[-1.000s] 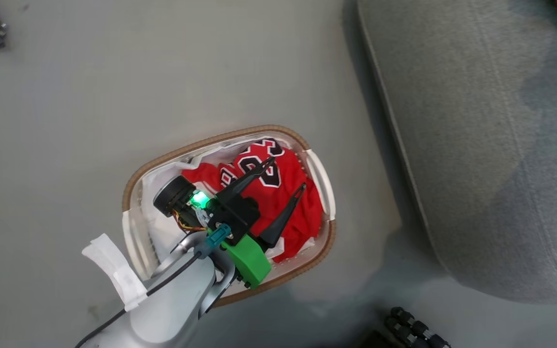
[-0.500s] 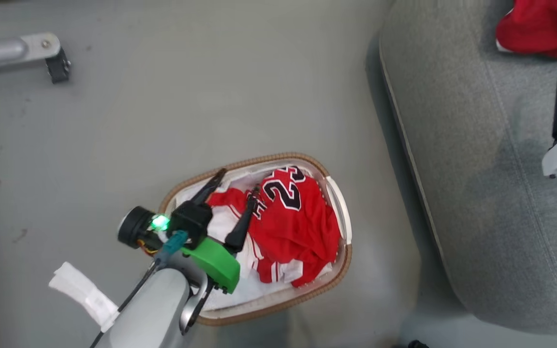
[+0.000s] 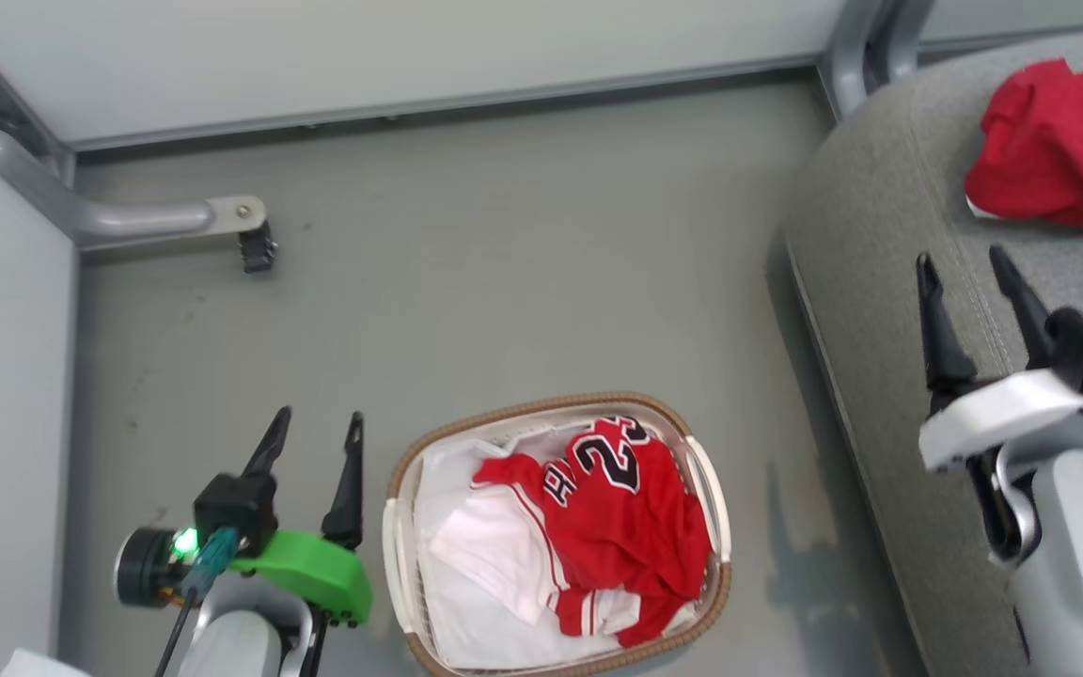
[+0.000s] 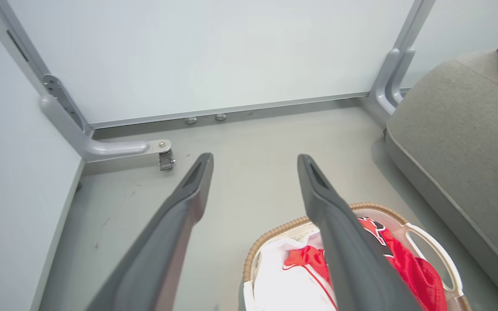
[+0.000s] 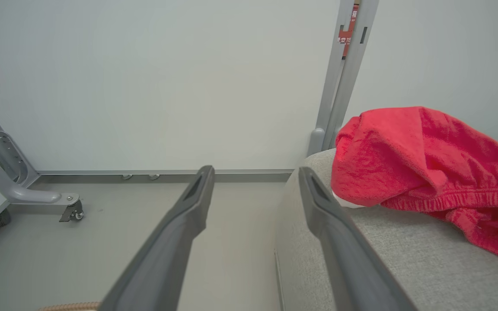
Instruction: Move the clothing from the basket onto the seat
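Bounding the grey floor: white panel walls, castered metal leg, seat

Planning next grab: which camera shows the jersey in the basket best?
Head view: the jersey lies unobstructed in the basket, number up. Left wrist view hides part behind a finger; right wrist view catches a rim sliver.

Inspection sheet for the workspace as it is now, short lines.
Surface: grey floor, the basket standing on it.
Job's things: numbered red garment in the basket on the white liner; second red garment on the seat.
Clutter: nothing seen.
Tools: left tool open, empty, beside the basket; right tool open, empty, by the seat's edge.
Cables: black cable along the left forearm.
Surroundings: white wall panels; grey frame leg with caster.
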Controlling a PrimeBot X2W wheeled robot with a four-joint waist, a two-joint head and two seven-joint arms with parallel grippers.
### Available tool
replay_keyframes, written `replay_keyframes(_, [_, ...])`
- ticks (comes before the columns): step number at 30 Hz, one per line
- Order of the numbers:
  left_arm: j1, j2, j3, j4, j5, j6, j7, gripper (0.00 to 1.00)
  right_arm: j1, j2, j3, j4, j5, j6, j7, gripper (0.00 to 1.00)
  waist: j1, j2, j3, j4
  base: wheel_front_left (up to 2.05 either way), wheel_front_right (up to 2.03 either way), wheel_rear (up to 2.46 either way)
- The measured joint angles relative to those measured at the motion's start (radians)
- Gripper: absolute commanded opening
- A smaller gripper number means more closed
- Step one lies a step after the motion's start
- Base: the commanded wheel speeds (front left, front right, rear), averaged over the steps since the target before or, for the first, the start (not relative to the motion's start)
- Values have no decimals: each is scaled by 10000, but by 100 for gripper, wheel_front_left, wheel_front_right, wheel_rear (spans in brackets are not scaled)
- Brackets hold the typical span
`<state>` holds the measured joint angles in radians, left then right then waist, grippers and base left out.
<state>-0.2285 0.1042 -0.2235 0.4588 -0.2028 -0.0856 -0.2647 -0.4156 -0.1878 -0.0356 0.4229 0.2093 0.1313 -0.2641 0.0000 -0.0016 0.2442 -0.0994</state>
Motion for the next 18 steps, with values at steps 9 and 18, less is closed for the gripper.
replay_keyframes(9, [1528, -303, 1513, -345, 433, 65, -2, 100, 1994, 514, 336, -115, 117, 0, 0, 100, 0, 0, -1343, 677, 0, 0, 0])
replay_keyframes(18, [2418, -495, 2059, -535, 654, -104, -2, 100, 2883, 660, 738, 4, 293, 0, 0, 100, -1, 0, -2277, 1093, 0, 0, 0])
